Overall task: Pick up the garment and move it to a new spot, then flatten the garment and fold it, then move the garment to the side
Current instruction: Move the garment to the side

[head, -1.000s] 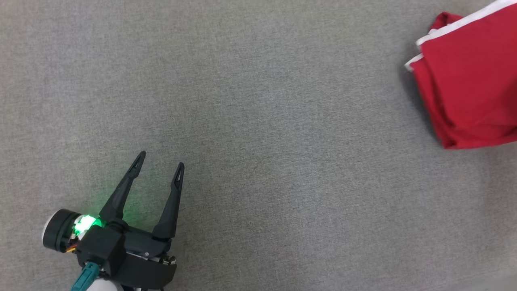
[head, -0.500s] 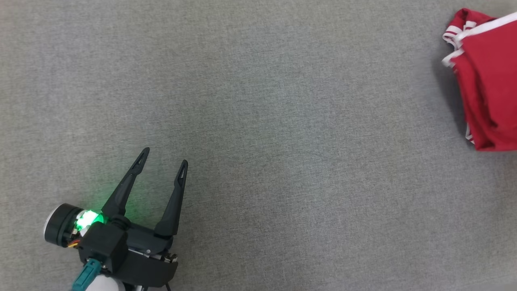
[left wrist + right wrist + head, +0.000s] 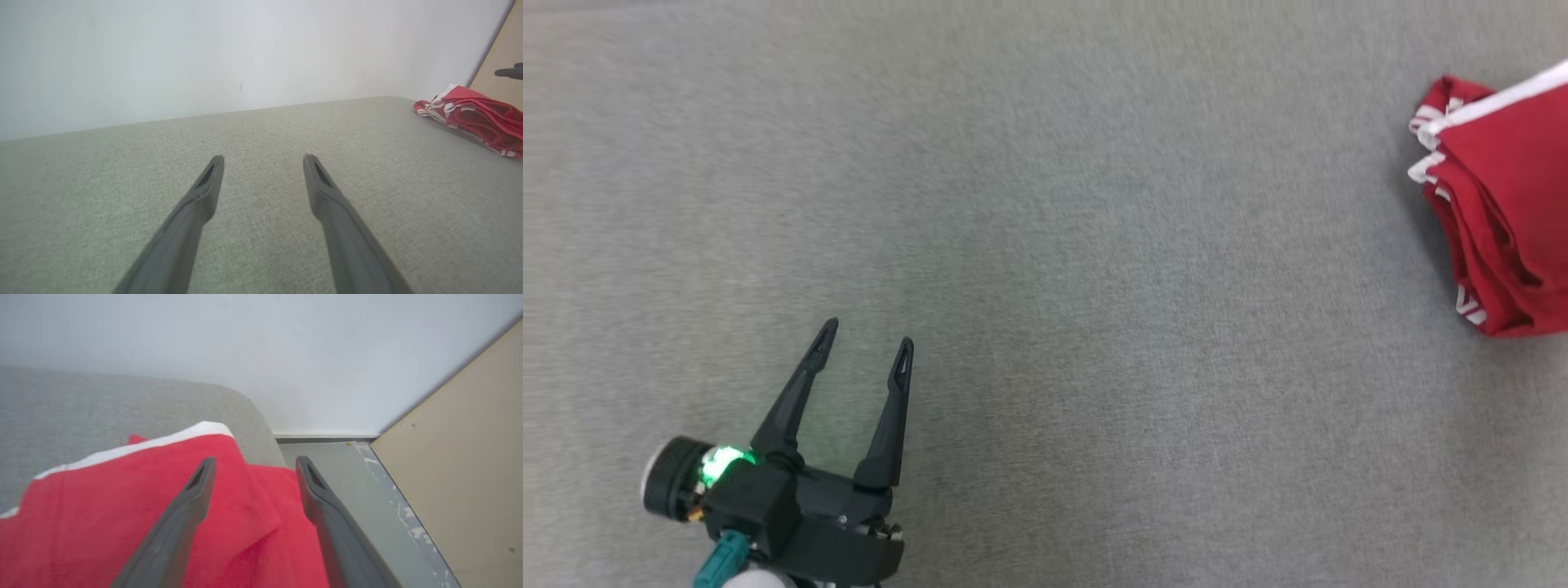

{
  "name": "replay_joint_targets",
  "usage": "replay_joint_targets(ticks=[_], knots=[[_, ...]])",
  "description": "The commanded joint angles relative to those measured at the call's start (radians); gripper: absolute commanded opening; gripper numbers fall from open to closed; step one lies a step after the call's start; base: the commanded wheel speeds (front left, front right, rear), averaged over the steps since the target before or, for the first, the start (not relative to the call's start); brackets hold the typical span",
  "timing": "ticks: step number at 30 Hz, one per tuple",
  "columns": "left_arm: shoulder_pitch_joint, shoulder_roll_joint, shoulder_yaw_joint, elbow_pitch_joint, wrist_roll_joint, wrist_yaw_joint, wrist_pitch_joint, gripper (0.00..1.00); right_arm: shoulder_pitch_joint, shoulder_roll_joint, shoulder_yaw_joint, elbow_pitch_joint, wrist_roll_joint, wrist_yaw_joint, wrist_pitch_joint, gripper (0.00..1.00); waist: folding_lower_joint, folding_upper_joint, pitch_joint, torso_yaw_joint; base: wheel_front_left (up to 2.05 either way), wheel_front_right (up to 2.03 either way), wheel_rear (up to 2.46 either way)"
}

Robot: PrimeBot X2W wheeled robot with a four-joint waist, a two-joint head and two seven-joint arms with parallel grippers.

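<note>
The garment (image 3: 1507, 212) is red with white trim and lies folded in a stack at the right edge of the grey fabric surface (image 3: 1094, 245); it also sits far right in the left wrist view (image 3: 474, 116). My left gripper (image 3: 866, 343) rests at the lower left, open and empty, far from the garment. In the left wrist view its fingers (image 3: 263, 157) point over bare fabric. My right gripper (image 3: 253, 461) is open just above the garment (image 3: 122, 506), its fingers spread with nothing between them.
The surface ends in a rounded corner (image 3: 249, 412) just past the garment, with grey floor (image 3: 339, 465) beyond. A white wall (image 3: 204, 53) runs behind and a tan panel (image 3: 457, 457) stands at the right.
The garment has settled at the right edge, slightly farther right than a second ago. The head view shifted a little, so the left gripper sits lower in the frame.
</note>
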Motion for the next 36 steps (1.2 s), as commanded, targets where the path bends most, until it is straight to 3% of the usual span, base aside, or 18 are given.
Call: replay_joint_targets(ticks=[1, 8, 14, 21, 27, 36], knots=[[0.023, -0.013, 0.005, 0.008, 0.005, 0.003, -0.002, 1.0, 0.027, 0.026, -0.002, -0.03, -0.006, -0.003, -0.022, 1.0, 0.0001, 0.0001, -0.065, 0.037, 0.0, 0.0, 0.0], [0.072, -0.063, 0.038, 0.044, 0.007, 0.013, -0.002, 1.0, 0.132, 0.141, 0.114, -0.174, 0.052, -0.003, -0.092, 1.0, 0.0001, 0.0001, -0.165, 0.095, 0.0, 0.0, 0.0], [0.098, -0.09, 0.07, 0.072, -0.014, 0.025, -0.002, 1.0, 0.191, 0.175, 0.232, -0.207, 0.118, -0.003, -0.169, 1.0, 0.0001, 0.0001, -0.227, 0.13, 0.0, 0.0, 0.0], [0.121, -0.117, 0.089, 0.105, -0.037, 0.042, -0.002, 1.0, 0.296, 0.258, 0.354, -0.22, 0.137, -0.003, -0.34, 1.0, 0.0001, 0.0001, -0.31, 0.159, 0.0, 0.0, 0.0], [0.159, -0.127, 0.091, 0.106, -0.037, 0.056, -0.002, 1.0, 0.398, 0.316, 0.356, -0.261, 0.112, -0.003, -0.378, 1.0, 0.0001, 0.0001, -0.365, 0.153, 0.0, 0.0, 0.0], [0.23, -0.133, 0.115, 0.098, -0.066, 0.094, -0.002, 1.0, 0.632, 0.411, 0.275, -0.53, 0.075, -0.003, -0.379, 1.0, 0.0001, 0.0001, -0.425, 0.139, 0.0, 0.0, 0.0]])
